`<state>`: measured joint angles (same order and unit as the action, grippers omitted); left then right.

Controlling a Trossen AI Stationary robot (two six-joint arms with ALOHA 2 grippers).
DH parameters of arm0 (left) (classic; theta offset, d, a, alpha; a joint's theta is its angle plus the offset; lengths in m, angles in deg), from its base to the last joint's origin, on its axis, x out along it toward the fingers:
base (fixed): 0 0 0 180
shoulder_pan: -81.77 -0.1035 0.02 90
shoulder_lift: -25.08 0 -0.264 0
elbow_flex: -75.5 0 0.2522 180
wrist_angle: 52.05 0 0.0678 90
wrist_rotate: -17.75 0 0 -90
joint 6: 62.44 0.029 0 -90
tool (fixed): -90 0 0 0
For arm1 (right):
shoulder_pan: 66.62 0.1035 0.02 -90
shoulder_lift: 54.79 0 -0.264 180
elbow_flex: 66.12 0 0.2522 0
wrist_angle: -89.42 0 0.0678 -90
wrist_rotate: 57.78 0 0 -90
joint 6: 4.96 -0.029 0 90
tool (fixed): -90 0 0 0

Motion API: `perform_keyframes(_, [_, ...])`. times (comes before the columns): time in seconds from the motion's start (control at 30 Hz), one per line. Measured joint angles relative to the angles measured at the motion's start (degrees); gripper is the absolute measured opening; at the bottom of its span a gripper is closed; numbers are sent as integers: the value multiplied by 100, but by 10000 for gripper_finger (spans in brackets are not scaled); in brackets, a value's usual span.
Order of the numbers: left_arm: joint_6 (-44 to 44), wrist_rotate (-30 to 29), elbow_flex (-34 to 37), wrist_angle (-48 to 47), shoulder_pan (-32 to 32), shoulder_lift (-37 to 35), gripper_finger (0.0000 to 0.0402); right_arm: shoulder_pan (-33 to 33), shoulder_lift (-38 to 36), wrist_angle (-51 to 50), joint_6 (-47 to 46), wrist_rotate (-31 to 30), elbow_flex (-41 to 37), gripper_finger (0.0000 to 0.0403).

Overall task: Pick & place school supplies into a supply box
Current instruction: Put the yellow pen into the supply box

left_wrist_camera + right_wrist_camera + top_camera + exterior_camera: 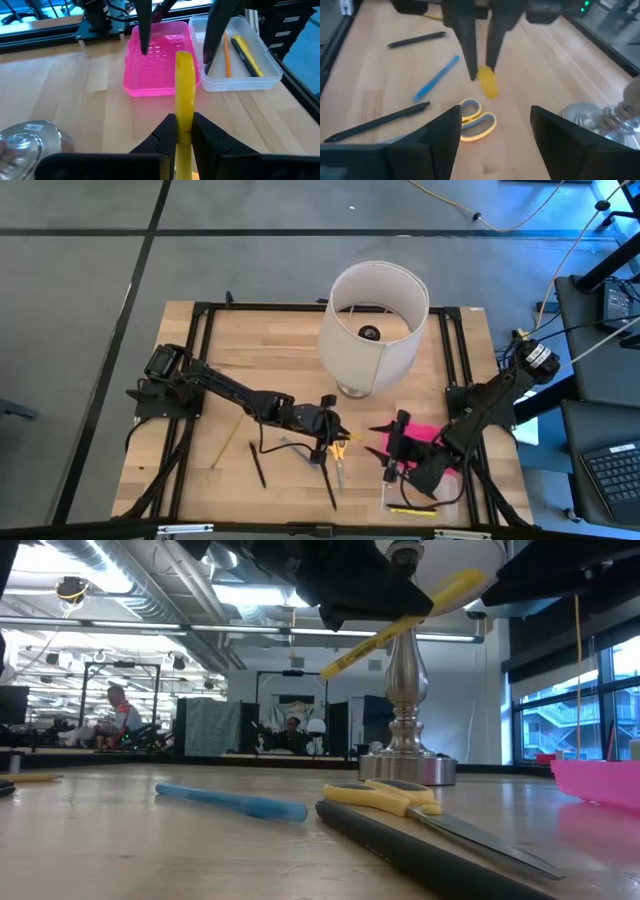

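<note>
Gripping a yellow marker [184, 95] between its two fingers, the left gripper [183, 131] holds it up off the table, pointed toward the right gripper [495, 127], whose jaws stand wide apart with nothing in them, so it reads to me like a hand-off about to happen. Just past that sits the supply box: clear base [252, 80] with a yellow marker, a black pen and a thin pencil [227, 55] already in it, pink basket standing right beside it. So a few items are done, but plenty is left on the wood: scissors [476, 122], a blue pen [436, 77], two black pens [417, 39], plus a pencil [228, 442] further out. The only label I can spot is on the lamp base [31, 142], too small to read.
</note>
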<state>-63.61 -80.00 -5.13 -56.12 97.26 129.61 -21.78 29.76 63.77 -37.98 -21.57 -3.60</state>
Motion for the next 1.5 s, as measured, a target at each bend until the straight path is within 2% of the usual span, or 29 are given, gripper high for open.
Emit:
perform_keyframes(0.17, [4, 18, -4, 88, 0, 0, 34, -140, 0, 510, 549, 423, 0, 235])
perform_keyframes(0.47, [37, 207, -4, 196, 17, -2, 35, -364, 0, 962, 1105, 905, -1, 187])
perform_keyframes(0.63, [96, 212, -4, 216, 22, -2, 37, -421, 2, 958, 1087, 1143, -2, 147])
perform_keyframes(1.0, [101, 243, -4, 206, 28, -2, 39, -421, 2, 938, 1262, 1105, -2, 50])
perform_keyframes(1.27, [14, 232, -6, 128, 28, -10, 47, -422, 2, 937, 1241, 1120, -2, 48])
perform_keyframes(1.5, [-122, 175, -7, 4, 22, -13, 71, -421, 2, 923, 1247, 1124, -4, 45])
